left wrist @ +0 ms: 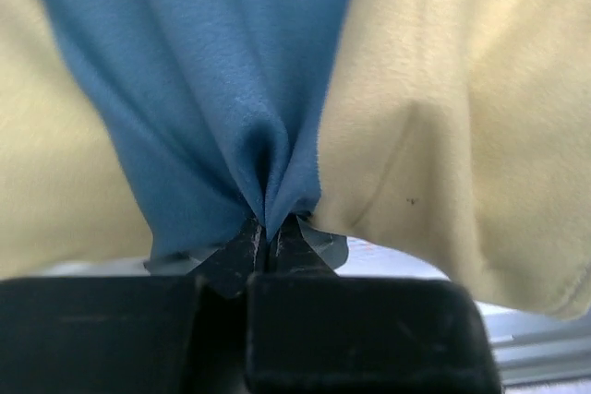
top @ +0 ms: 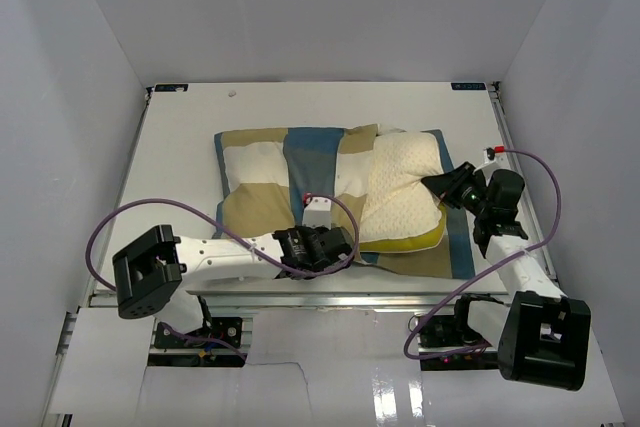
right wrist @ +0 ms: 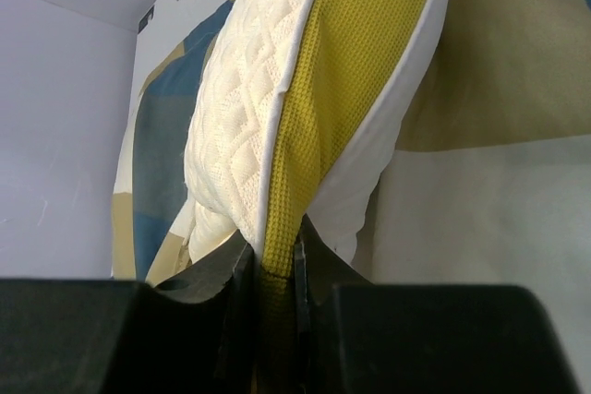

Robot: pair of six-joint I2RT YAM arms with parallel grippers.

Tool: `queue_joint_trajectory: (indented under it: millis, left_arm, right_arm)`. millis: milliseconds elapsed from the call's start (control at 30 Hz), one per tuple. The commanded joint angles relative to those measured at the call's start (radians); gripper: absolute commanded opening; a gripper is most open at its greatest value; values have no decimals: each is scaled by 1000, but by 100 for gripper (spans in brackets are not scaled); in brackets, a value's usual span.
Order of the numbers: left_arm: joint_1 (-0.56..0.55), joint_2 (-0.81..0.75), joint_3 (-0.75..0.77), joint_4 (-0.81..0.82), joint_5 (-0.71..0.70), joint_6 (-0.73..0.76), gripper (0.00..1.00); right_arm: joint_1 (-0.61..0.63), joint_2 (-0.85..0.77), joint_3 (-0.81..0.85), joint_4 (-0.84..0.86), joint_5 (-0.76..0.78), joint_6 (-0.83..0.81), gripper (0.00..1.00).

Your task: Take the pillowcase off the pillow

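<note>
The checked pillowcase [top: 270, 182] lies across the table's middle, tan, blue and cream, still covering the left part of the pillow [top: 405, 187]. The cream, dotted pillow sticks out of it on the right, its yellow edge [top: 425, 240] showing at the front. My left gripper [top: 345, 244] is shut on a fold of the pillowcase's blue and cream cloth [left wrist: 277, 136] at its near edge; the fingertips [left wrist: 249, 244] pinch the cloth. My right gripper [top: 448, 185] is shut on the pillow's right side, clamping its yellow edging [right wrist: 286, 228] between the fingers.
White walls [top: 70, 97] close in the table [top: 180, 147] on the left, back and right. Purple cables [top: 130, 217] loop from both arms. The table's metal front rail [top: 300, 297] runs just behind the arm bases.
</note>
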Motion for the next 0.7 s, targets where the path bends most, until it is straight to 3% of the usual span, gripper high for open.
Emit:
queue_joint_trajectory:
  millis: [0, 167, 367, 500, 667]
  left_arm:
    - [-2, -26, 47, -305, -181, -162, 0]
    - [34, -83, 84, -585, -221, -270, 0]
    - [96, -170, 71, -776, -273, -399, 0]
    - [122, -215, 81, -870, -296, -460, 13]
    - [202, -250, 84, -893, -308, -434, 10]
  right_arm:
    - [-51, -3, 84, 14, -34, 27, 8]
    - [-162, 49, 136, 7, -98, 93, 8]
    - [-265, 90, 188, 10, -178, 142, 8]
    - [-297, 94, 215, 8, -213, 150, 8]
    - [-312, 101, 234, 8, -238, 142, 8]
